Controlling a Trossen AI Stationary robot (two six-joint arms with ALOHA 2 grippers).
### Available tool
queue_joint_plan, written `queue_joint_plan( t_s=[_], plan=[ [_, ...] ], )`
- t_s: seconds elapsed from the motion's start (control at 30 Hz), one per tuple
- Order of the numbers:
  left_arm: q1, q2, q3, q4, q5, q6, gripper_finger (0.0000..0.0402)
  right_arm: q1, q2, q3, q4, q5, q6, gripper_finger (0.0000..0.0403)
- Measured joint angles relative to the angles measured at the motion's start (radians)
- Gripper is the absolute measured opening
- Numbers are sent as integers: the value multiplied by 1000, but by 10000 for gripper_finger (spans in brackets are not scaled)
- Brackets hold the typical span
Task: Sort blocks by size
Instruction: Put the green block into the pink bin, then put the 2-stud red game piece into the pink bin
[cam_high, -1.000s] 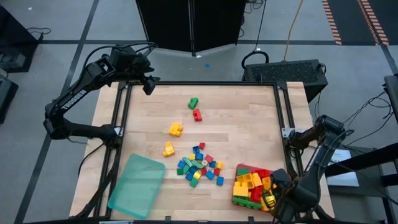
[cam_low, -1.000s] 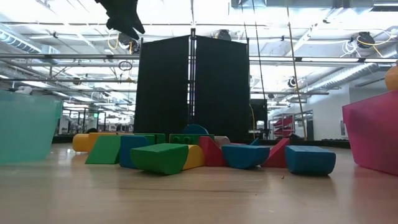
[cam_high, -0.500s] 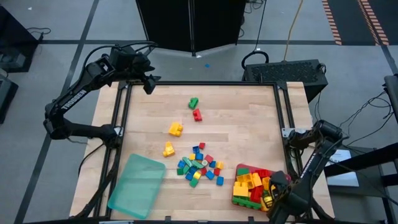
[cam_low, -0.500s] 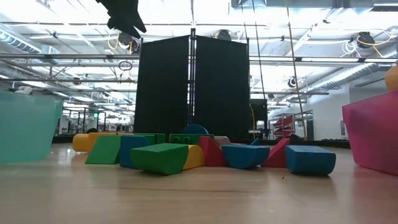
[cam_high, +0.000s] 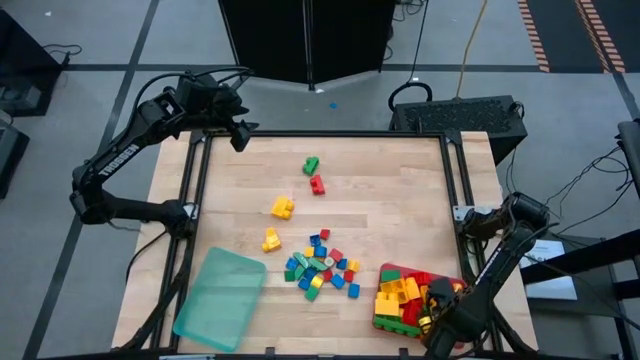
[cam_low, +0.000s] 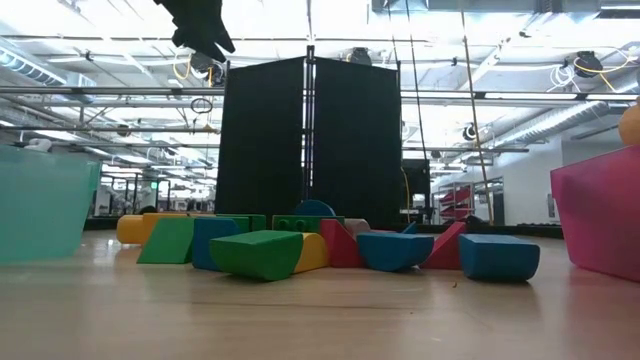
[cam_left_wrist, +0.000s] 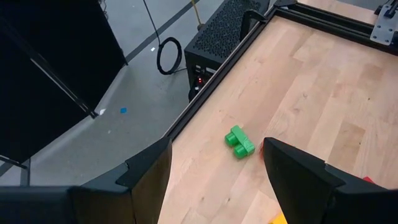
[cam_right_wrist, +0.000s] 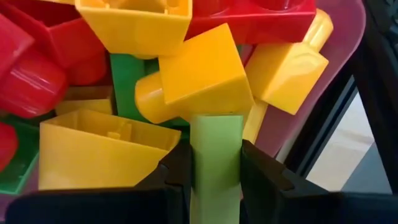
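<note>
Larger blocks in red, yellow and green are piled in the red tray (cam_high: 397, 269) at the near right. My right gripper (cam_high: 438, 312) stands over that pile's near right corner, shut on a pale green block (cam_right_wrist: 216, 146). Several tiny blocks (cam_high: 320, 266) lie loose in the table's middle. A green block (cam_high: 311, 165), a red one (cam_high: 317, 184) and two yellow ones (cam_high: 282, 207) lie farther back. My left gripper (cam_high: 240, 136) waits open above the far left corner, and the green block (cam_left_wrist: 239, 141) shows between its fingers, far below them. My right gripper pinches the pale green block by two opposite sides (cam_right_wrist: 200, 155) between its two fingers (cam_right_wrist: 177, 171). The fingers point steeply down from above. The block's lower end reaches in among the yellow blocks (cam_right_wrist: 199, 71) of the pile; whether it rests on them I cannot tell.
A translucent teal tray (cam_high: 220, 297) lies at the near left. In the low view its wall (cam_low: 40, 205) stands at the left, the red tray's wall (cam_low: 600, 220) at the right, and loose blocks (cam_low: 260, 250) lie between them. A dark frame rail (cam_high: 455, 190) runs along the table's edges.
My right gripper has come down toward the pile in the red tray, still shut on its block, and has tipped a little more upright.
</note>
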Motion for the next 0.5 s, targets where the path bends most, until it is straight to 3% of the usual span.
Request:
queue_joint_plan(
  t_s=[0.07,0.3,0.5],
  plan=[
    [0,0,0,0,0,0,255,0,0,0,-7,2,-8,92],
    [0,0,0,1,0,0,255,0,0,23,-11,23,-26,210],
    [0,0,0,1,0,0,255,0,-2,48,-16,50,-45,225]
  ],
)
